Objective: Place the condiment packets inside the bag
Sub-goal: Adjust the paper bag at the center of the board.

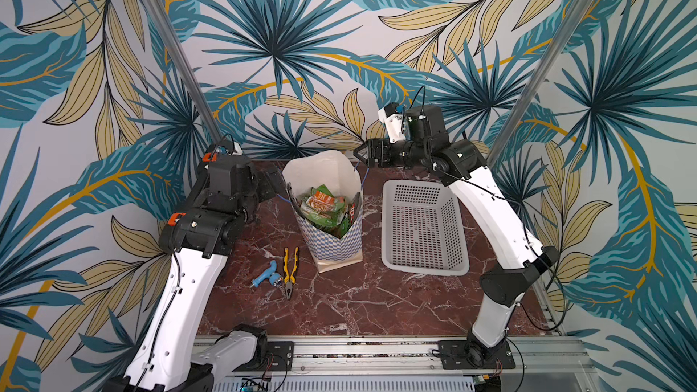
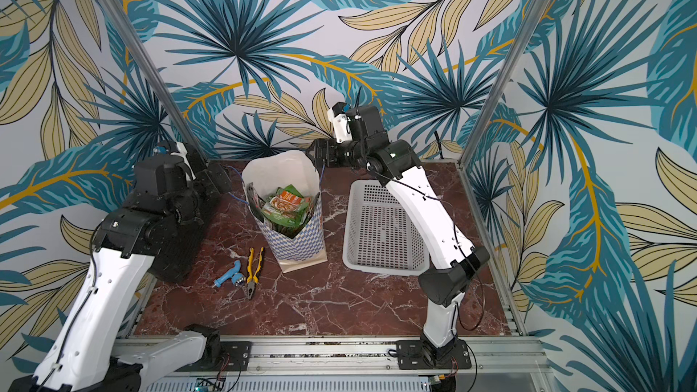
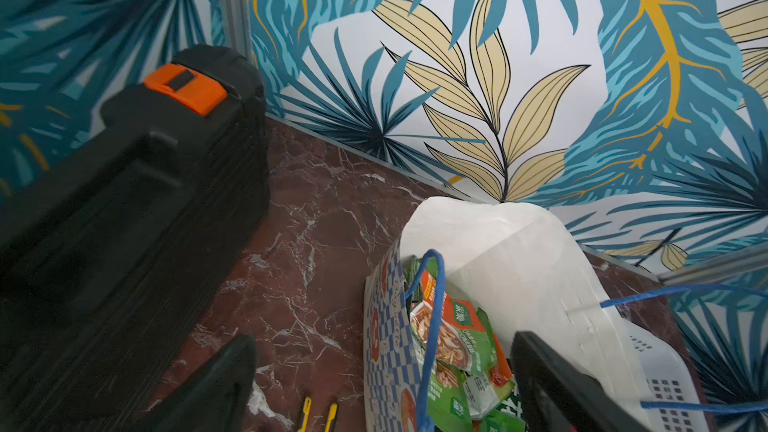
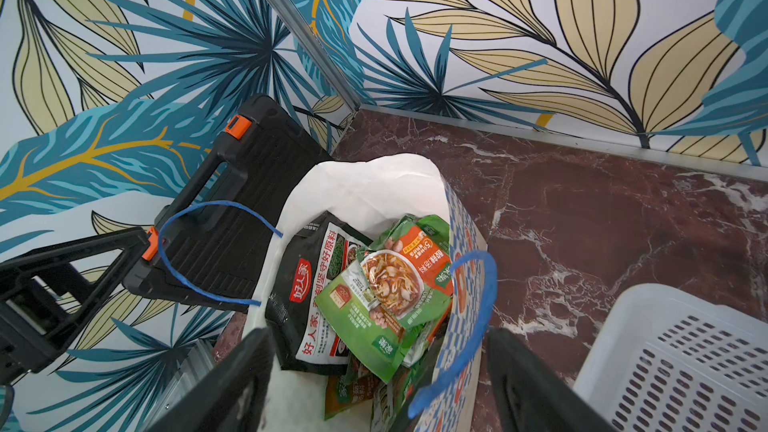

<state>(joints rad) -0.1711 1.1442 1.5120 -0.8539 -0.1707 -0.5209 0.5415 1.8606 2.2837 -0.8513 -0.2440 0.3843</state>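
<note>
The bag (image 1: pixel 335 247) (image 2: pixel 298 247) stands upright mid-table with its mouth open. The condiment packets (image 1: pixel 322 207) (image 2: pixel 284 205) lie piled inside it: green-orange ones (image 4: pixel 390 280) on top, and a dark one with a red logo (image 4: pixel 316 284) against the wall. My left gripper (image 1: pixel 277 182) (image 3: pixel 380 340) is open at the bag's left rim, with the checkered wall and a blue cord between its fingers. My right gripper (image 1: pixel 360 154) (image 4: pixel 376 334) is open over the back right rim. One finger is above the inside and the other is outside. Neither holds anything.
A white perforated basket (image 1: pixel 424 226) (image 4: pixel 673 363) stands just right of the bag. Yellow pliers (image 1: pixel 289 271) and a blue tool (image 1: pixel 266 275) lie in front of the bag to its left. A black tool case (image 3: pixel 124 222) (image 4: pixel 232 209) stands at the left, near the wall.
</note>
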